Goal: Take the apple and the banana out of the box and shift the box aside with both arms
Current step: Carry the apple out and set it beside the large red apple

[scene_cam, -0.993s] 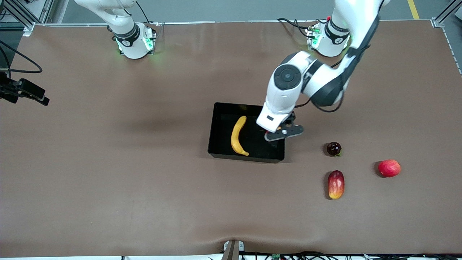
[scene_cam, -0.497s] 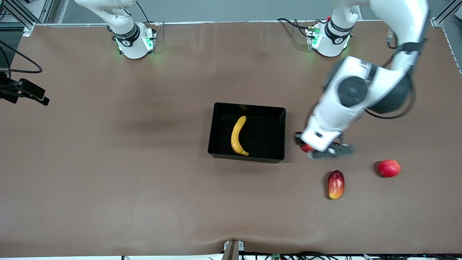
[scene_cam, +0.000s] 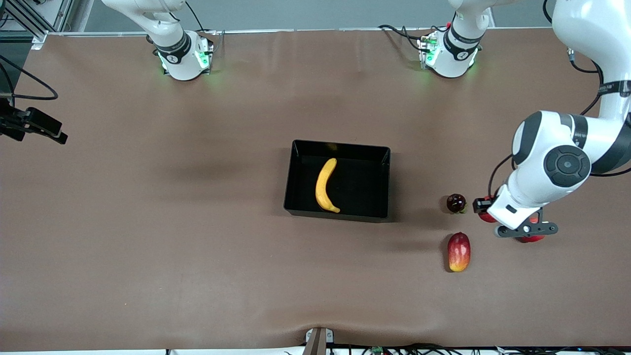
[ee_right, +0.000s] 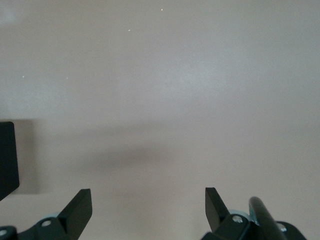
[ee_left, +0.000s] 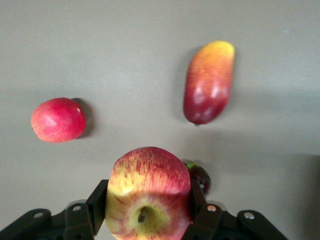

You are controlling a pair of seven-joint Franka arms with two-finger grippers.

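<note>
Left gripper (ee_left: 147, 222) swung off the rectangular black plastic box (scene_cam: 296, 197), jaws clamping the round red-and-yellow apple (ee_left: 147, 195), probably over a half-hidden red fruit (scene_cam: 532, 238). Yellow curved banana (scene_cam: 325, 185) lies inside. Right gripper (ee_right: 148, 207) waits, jaws wide, empty.

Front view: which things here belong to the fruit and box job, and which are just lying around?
Part of the job:
- banana, lying in the black box
- apple, gripped by the left gripper above the table
- right gripper, open, waiting

Just lying about, toward the left arm's end:
- red-and-yellow oblong fruit
- small dark fruit
- round red fruit
</note>
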